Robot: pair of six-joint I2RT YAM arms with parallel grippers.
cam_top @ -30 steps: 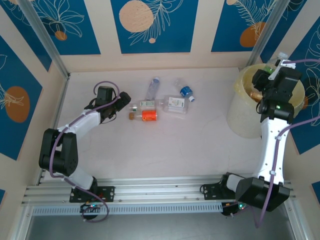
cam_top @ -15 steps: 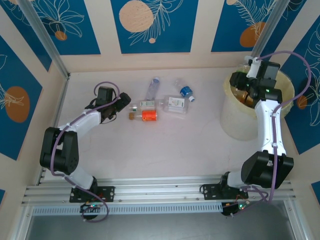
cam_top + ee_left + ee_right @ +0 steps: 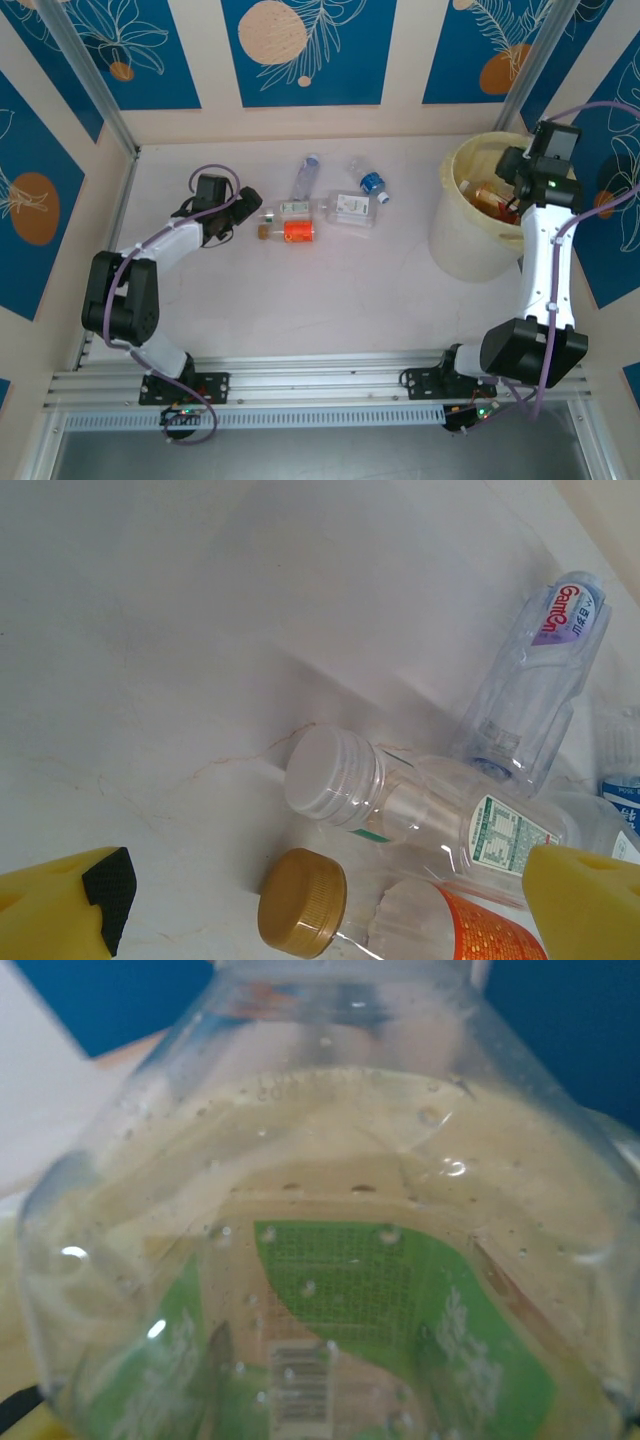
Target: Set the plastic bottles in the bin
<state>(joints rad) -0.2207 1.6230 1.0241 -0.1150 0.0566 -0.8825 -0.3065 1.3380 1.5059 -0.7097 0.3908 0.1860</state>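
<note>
Hovering above the bin (image 3: 455, 250) at the far right of the table (image 3: 330, 300), the right gripper (image 3: 512, 188) grips a green-label bottle (image 3: 330, 1290). The bottle is clear, beaded with droplets inside, and pressed so near the wrist camera that the fingers themselves are hidden behind it. Down in the bin I can see copper-red bottles (image 3: 488, 195) lying against the pale wall.

Over on the left, the left gripper (image 3: 243, 207) hovers above the table with its yellow pads (image 3: 585, 905) spread wide and nothing between them. Just ahead of it lies a loose cluster of bottles, all on their sides. The orange bottle (image 3: 298, 231) is nearest, its gold cap (image 3: 302, 901) pointing toward the gripper. Touching it on the far side is the white-cap bottle (image 3: 400, 805). A clear bottle (image 3: 540, 680) with a purple label lies beyond, angled away. Farther right are a square-label bottle (image 3: 350, 210) and, near it, a blue-cap bottle (image 3: 371, 181)
</note>
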